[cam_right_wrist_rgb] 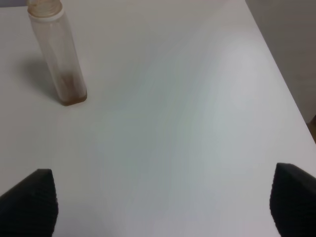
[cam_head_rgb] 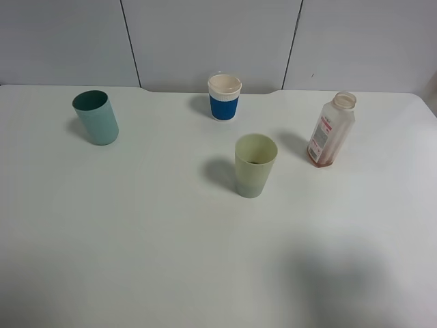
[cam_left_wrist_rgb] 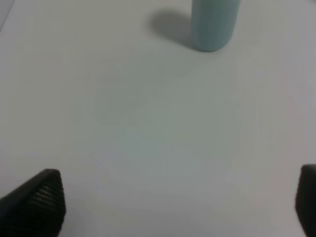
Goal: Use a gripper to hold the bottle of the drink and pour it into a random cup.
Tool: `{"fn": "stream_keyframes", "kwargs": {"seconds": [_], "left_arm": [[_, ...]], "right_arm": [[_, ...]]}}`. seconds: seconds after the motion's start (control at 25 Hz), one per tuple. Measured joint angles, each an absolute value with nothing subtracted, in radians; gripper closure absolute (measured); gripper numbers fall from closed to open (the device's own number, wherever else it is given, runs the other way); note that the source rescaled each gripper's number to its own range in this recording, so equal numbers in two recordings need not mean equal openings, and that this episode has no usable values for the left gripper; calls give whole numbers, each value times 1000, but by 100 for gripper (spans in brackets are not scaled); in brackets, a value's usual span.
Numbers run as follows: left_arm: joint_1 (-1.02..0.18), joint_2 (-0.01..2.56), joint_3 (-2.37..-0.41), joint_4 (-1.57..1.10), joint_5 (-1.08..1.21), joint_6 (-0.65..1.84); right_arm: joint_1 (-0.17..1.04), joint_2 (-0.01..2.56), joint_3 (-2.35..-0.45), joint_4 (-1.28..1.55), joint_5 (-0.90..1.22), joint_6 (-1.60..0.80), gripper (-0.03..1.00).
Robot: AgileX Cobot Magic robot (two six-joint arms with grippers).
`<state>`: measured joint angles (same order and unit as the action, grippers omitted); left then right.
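Note:
The bottle of the drink [cam_head_rgb: 331, 130] stands upright at the right of the white table, capless, with a white-and-red label and a little brown drink at its base. It also shows in the right wrist view [cam_right_wrist_rgb: 55, 54]. The pale yellow-green cup [cam_head_rgb: 255, 165] stands upright near the middle, left of the bottle. Neither gripper shows in the exterior high view. My right gripper [cam_right_wrist_rgb: 160, 205] is open and empty, well short of the bottle. My left gripper [cam_left_wrist_rgb: 177, 205] is open and empty over bare table.
A teal-green tumbler [cam_head_rgb: 96, 117] stands at the far left and shows in the left wrist view [cam_left_wrist_rgb: 213, 22]. A white cup with a blue band [cam_head_rgb: 224, 96] stands at the back centre. The table's right edge [cam_right_wrist_rgb: 286, 94] lies close to the right gripper.

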<state>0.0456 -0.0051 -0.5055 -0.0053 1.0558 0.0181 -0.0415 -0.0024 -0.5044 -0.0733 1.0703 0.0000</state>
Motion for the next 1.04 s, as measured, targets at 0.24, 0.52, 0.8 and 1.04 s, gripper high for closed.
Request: {"fn": "stream_keyframes", "kwargs": {"seconds": [0.24,0.52,0.8,1.04], "left_arm": [[46,-5,-506,0,1056,18],[46,-5,-506,-5,1056,18],[46,-5,-506,-5,1056,18],[46,-5,-506,-5,1056,18]], "right_arm": [[-42,-2,-504,-73,1070,0,6],[-42,-2,-504,-73,1070,0,6],[-42,-2,-504,-73,1070,0,6],[-42,-2,-504,-73,1070,0,6]]}}
